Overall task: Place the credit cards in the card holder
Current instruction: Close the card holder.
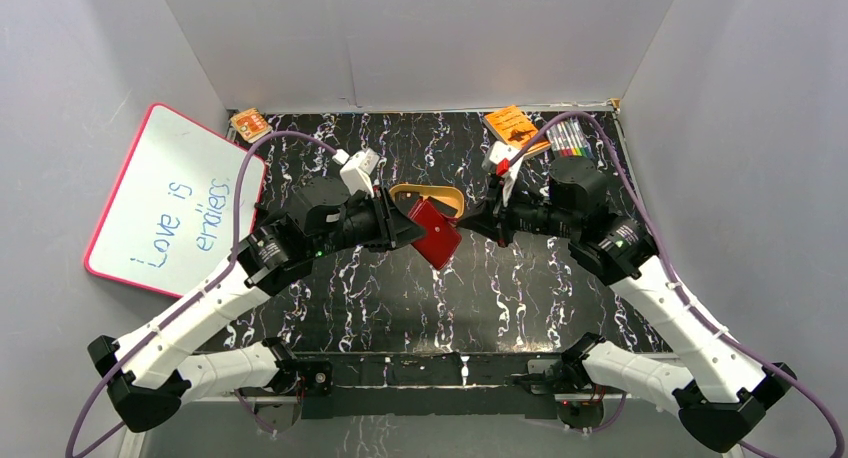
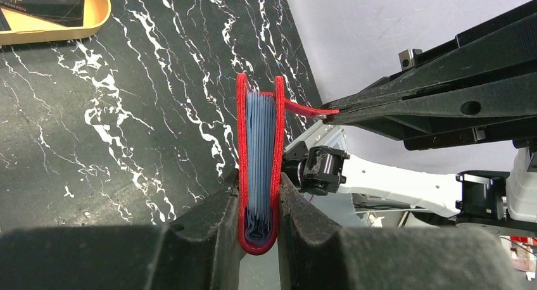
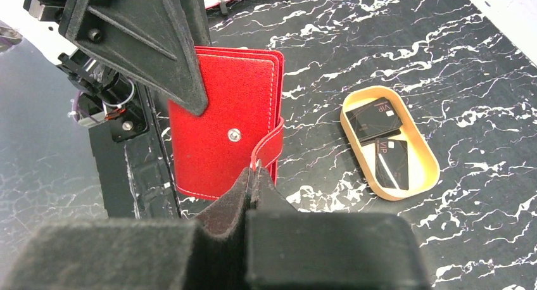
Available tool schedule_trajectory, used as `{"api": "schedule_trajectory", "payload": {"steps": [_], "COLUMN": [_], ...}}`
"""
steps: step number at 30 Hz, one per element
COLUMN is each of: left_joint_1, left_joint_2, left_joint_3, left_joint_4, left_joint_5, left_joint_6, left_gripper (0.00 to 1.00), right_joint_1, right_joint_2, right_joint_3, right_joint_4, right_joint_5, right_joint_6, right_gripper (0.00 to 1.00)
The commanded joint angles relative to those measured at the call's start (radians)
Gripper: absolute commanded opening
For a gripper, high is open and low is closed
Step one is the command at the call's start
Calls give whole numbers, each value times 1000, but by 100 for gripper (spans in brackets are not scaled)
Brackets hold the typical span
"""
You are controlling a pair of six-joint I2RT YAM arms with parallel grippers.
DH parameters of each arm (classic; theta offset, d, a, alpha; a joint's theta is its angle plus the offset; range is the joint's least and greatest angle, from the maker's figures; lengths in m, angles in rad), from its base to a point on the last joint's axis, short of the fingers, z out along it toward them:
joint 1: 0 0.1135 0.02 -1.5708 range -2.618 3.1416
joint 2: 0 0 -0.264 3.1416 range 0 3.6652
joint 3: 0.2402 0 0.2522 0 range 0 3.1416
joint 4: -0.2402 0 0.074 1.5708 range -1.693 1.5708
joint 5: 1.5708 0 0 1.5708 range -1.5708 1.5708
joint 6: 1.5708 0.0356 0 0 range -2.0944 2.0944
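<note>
The red card holder [image 1: 437, 235] hangs above the table's middle, folded. My left gripper [image 2: 259, 198] is shut on its spine, and grey-blue pockets show between the covers [image 2: 258, 144]. My right gripper [image 3: 253, 176] is shut on the end of the holder's snap tab [image 3: 270, 144], which is pulled away from the silver snap [image 3: 234, 135]. From the left wrist, the right gripper [image 2: 330, 112] pinches the tab [image 2: 303, 107] sideways. Two black credit cards [image 3: 373, 119] [image 3: 391, 163] lie in the tan oval dish [image 3: 432, 171], just behind the holder in the top view [image 1: 452, 193].
A pink-framed whiteboard [image 1: 175, 203] leans at the left. An orange booklet [image 1: 512, 125] and a pack of markers [image 1: 570, 136] lie at the back right, and a small orange item [image 1: 250, 125] at the back left. White walls enclose the marbled black table [image 1: 420, 298].
</note>
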Motion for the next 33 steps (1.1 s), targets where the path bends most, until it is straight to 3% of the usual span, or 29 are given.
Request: {"api": "schedule_trajectory", "payload": {"steps": [1,22,33], "left_joint_1": [5,5,5], "left_joint_2": [-9,-19,-16], "left_joint_3": [-9,-21,-22], "left_joint_4": [3,25,44], "left_joint_5": [-40,-41,-32], "left_joint_6": [-25,-41,-53], "left_gripper": [0,0,0], "right_joint_1": [4,17,113], "right_joint_2": [-1,43,89], "right_joint_3": [-11,-26,36], "right_joint_4": [78,135,77], "right_joint_5": [-28,-39,136], "right_joint_6": [36,123,64], "right_gripper": [0,0,0]}}
